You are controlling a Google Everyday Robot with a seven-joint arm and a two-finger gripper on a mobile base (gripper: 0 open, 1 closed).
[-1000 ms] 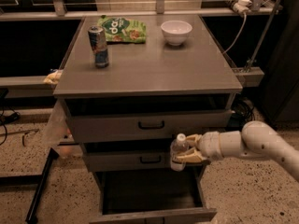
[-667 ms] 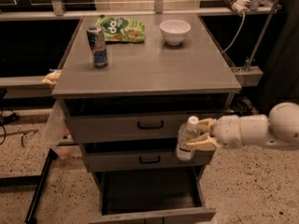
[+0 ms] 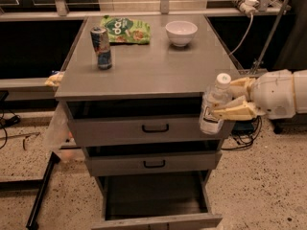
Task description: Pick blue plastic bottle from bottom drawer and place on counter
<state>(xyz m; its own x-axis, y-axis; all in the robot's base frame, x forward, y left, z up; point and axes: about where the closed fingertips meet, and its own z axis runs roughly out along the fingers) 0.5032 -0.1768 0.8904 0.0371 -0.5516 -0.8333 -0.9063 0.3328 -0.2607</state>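
Note:
My gripper [image 3: 229, 101] comes in from the right and is shut on the blue plastic bottle [image 3: 214, 105], a small clear bottle with a white cap and white-and-blue label. I hold it upright in the air at the counter's front right corner, its cap level with the counter [image 3: 158, 61] edge. The bottom drawer [image 3: 156, 200] stands pulled open below, its dark floor bare.
On the counter stand a blue-and-silver drink can [image 3: 101, 47] at the left, a green snack bag [image 3: 125, 29] at the back, and a white bowl [image 3: 181, 32] at the back right. Two shallower drawers with black handles [image 3: 155, 127] are closed. Cables lie on the floor at right.
My gripper has lifted the bottle up and to the right, from in front of the middle drawer to the counter's front right corner.

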